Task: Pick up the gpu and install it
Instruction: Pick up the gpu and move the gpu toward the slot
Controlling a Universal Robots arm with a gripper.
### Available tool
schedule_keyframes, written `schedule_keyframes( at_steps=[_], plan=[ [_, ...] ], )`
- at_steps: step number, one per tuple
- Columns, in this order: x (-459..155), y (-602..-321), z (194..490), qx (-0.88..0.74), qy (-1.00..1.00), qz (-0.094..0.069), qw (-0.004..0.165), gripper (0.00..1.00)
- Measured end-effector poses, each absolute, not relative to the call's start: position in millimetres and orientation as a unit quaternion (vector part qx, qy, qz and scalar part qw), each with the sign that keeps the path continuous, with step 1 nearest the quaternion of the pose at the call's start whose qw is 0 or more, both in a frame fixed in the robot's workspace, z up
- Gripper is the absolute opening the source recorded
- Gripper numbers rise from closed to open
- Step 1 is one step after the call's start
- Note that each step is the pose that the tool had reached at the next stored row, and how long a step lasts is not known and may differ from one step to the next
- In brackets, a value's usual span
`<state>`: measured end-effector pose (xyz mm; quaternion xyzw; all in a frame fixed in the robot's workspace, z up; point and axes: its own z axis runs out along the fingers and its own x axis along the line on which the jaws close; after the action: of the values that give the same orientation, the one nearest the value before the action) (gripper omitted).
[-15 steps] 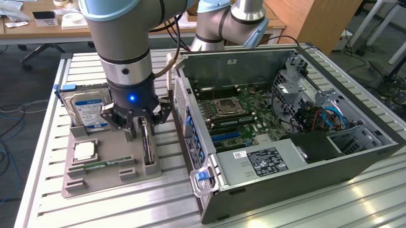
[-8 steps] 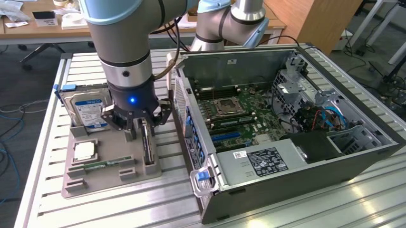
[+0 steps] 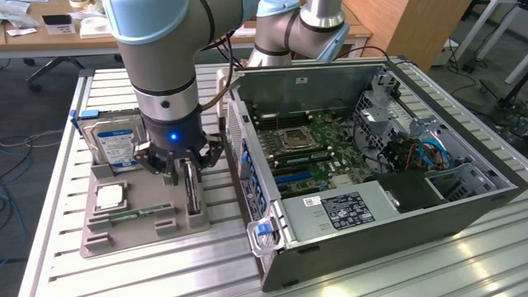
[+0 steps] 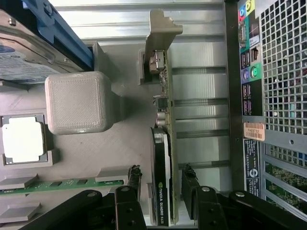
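Hand (image 4: 162, 175) spread, straddling gpu (image 4: 161, 153) labelled NVIDIA QUADRO, upright in grey holder (image 4: 127, 143).

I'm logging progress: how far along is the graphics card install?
Done: the gripper is lined up over the graphics card. In hand: its open fingers straddle the card, standing on edge in the grey holder. Left: gripping, lifting, seating it in the open computer.

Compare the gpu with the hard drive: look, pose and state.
The gpu is a thin black card with a metal end bracket; the hard drive is a thicker silver box with a blue-and-white label. The gpu stands on its edge in a slot; the hard drive leans back, label showing. The open hand straddles the gpu; the hard drive is untouched. Both sit in the grey holder, outside the computer case.
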<state>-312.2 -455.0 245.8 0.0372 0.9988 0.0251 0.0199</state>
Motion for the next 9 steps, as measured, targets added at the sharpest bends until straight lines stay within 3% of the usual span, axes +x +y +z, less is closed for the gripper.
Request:
schedule_keyframes(
  at_steps=[9],
  plan=[
    [-311.1,-454.6,240.3,0.037,0.999,0.026,0.02,0.47]
  ],
)
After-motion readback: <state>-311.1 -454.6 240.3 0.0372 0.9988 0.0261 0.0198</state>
